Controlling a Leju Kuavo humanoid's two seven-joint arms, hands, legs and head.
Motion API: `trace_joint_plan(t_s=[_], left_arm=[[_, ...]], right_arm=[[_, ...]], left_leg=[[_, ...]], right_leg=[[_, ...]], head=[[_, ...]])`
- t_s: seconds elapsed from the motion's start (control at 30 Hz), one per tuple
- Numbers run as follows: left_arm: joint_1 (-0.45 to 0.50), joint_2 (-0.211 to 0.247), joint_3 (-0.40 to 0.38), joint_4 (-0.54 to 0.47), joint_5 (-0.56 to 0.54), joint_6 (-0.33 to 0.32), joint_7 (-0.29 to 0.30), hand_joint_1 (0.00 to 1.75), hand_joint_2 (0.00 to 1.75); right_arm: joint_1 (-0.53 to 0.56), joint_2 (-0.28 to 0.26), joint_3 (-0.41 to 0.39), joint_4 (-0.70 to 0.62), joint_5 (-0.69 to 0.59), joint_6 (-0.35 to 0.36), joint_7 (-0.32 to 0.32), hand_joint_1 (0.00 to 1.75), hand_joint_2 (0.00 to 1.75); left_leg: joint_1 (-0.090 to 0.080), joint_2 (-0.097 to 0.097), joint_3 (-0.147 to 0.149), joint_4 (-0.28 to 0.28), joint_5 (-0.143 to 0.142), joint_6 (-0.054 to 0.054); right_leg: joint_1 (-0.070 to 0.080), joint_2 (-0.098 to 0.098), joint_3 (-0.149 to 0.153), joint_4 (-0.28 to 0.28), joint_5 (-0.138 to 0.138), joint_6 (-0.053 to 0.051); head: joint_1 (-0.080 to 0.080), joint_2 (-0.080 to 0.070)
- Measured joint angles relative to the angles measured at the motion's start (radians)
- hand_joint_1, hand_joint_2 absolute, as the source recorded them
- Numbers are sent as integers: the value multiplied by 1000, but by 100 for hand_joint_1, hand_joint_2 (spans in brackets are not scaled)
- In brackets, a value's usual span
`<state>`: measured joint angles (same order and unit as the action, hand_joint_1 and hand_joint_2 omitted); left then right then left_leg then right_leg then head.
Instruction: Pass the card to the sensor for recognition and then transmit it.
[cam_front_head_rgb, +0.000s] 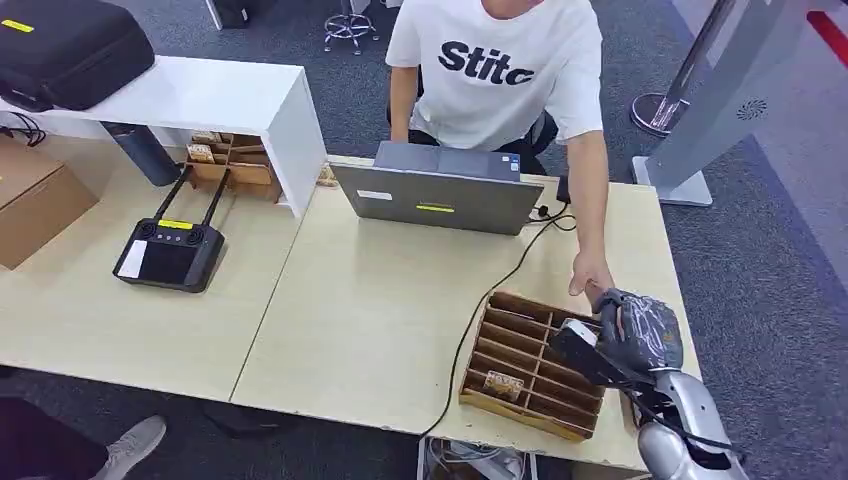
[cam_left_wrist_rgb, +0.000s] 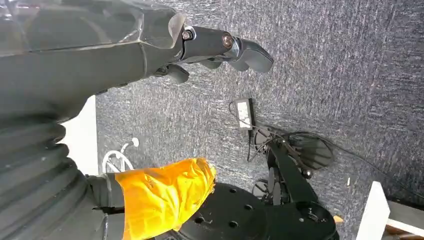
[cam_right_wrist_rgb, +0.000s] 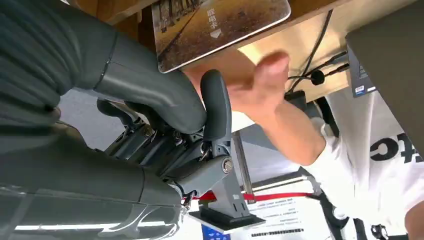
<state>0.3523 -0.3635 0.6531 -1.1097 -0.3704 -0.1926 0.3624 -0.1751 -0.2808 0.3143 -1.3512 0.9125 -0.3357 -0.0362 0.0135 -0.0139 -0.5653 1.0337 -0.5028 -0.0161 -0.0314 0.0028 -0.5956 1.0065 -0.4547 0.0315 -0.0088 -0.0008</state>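
Hand meets a reaching person
Right hand (cam_front_head_rgb: 640, 330) is closed near the person's hand (cam_front_head_rgb: 590, 277); left hand (cam_left_wrist_rgb: 220, 47) hangs loosely apart.

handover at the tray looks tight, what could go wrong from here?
1. The person's hand is right beside the right hand; a sudden move could knock it.
2. The card sits in the wooden tray, outside the fingers, so the hand could move off without it.
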Motion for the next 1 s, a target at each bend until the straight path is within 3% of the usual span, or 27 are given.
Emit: trace_joint_plan(t_s=[0.2,0.23,0.27,0.43,0.67,1.0], left_arm=[[0,0,0,0,-4,-4,0,0,175],[0,0,0,0,-5,-4,0,0,175],[0,0,0,0,-5,-4,-1,0,175],[2,0,-1,0,11,15,-9,0,175],[9,0,-6,0,28,27,-9,0,175],[35,0,-42,0,68,61,0,0,175]], right_arm=[[0,2,1,0,-2,-2,-9,175,175],[0,4,1,0,-10,-4,-13,12,175],[0,6,1,-1,-28,-7,-21,0,175],[11,27,-6,-63,-182,-23,-72,0,175],[25,40,-21,-131,-235,-36,-97,0,175],[99,47,-150,-322,-318,-89,-146,0,175]], left_leg=[[0,0,0,0,0,0],[0,0,0,0,0,0],[0,0,-1,0,0,0],[0,0,-1,0,0,0],[0,0,-1,0,0,0],[0,0,-1,0,0,0]], right_leg=[[0,0,0,0,0,0],[0,0,0,0,0,0],[0,0,0,0,0,0],[0,0,0,0,0,0],[0,0,-1,0,0,0],[0,0,-1,0,0,0]], head=[[0,0],[0,0],[0,0],[0,0],[0,0],[0,0]])
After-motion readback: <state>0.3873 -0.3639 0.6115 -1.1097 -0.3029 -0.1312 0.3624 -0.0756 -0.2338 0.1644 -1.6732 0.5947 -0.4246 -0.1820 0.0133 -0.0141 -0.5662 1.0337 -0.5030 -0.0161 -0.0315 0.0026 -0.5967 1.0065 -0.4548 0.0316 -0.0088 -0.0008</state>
